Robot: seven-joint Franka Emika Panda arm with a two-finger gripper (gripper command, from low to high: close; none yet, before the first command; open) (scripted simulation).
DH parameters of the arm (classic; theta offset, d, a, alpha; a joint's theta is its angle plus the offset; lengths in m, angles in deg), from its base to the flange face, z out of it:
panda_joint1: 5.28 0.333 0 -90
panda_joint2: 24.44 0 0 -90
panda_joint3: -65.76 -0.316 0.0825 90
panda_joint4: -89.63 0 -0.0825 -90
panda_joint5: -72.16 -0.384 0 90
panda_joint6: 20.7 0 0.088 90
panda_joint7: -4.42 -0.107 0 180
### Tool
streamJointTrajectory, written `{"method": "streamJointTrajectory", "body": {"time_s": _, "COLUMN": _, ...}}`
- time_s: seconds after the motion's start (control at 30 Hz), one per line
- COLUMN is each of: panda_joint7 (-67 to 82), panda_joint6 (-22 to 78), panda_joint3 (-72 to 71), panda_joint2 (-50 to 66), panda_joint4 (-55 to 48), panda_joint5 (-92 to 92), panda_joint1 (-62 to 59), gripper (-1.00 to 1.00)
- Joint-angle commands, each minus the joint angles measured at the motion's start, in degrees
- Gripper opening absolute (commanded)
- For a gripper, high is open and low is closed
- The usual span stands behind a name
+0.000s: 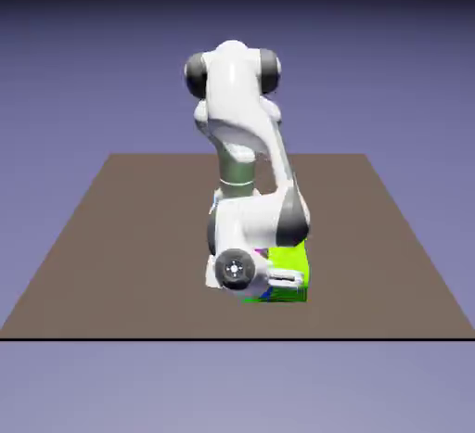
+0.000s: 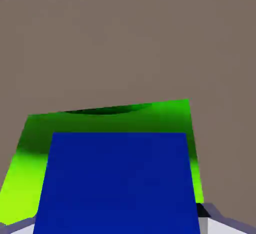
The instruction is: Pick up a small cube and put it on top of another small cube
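In the exterior view, a blue cube [image 1: 265, 294] shows partly below the gripper [image 1: 250, 283], over the green patch [image 1: 290, 272].

In the hand view, the blue cube sits between the gripper's fingertips, which are closed on its sides; the green patch spreads behind it.

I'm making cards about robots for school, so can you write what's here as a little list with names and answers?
held cube: blue cube
gripper: shut on the blue cube
green thing: shows around the blue cube in the hand view
table: brown
lifted yet: cannot tell
arm: white and dark grey, bent over the table
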Motion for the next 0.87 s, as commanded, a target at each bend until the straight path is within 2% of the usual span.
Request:
{"method": "streamJointTrajectory", "body": {"time_s": 0.0, "panda_joint7": 0.84, "panda_joint6": 0.25, "panda_joint3": -0.51, "panda_joint2": -2.08, "panda_joint4": 2.06, "panda_joint5": 0.94, "panda_joint1": 0.50, "gripper": -1.00}}
{"method": "streamJointTrajectory", "body": {"time_s": 0.37, "panda_joint7": 9.49, "panda_joint6": 2.72, "panda_joint3": -6.37, "panda_joint2": -24.22, "panda_joint4": 24.55, "panda_joint5": 10.20, "panda_joint1": 5.75, "gripper": -1.00}}
{"method": "streamJointTrajectory", "body": {"time_s": 0.43, "panda_joint7": 8.63, "panda_joint6": 2.42, "panda_joint3": -7.63, "panda_joint2": -23.37, "panda_joint4": 25.51, "panda_joint5": 10.97, "panda_joint1": 5.17, "gripper": -1.00}}
{"method": "streamJointTrajectory", "body": {"time_s": 0.6, "panda_joint7": 8.43, "panda_joint6": -6.78, "panda_joint3": -7.30, "panda_joint2": -23.91, "panda_joint4": 35.23, "panda_joint5": 11.40, "panda_joint1": 4.72, "gripper": -1.00}}
{"method": "streamJointTrajectory", "body": {"time_s": 0.63, "panda_joint7": 8.43, "panda_joint6": -6.78, "panda_joint3": -7.30, "panda_joint2": -23.91, "panda_joint4": 35.24, "panda_joint5": 11.40, "panda_joint1": 4.72, "gripper": 1.00}}
{"method": "streamJointTrajectory", "body": {"time_s": 0.83, "panda_joint7": 8.63, "panda_joint6": 2.42, "panda_joint3": -7.63, "panda_joint2": -23.37, "panda_joint4": 25.51, "panda_joint5": 10.97, "panda_joint1": 5.17, "gripper": 1.00}}
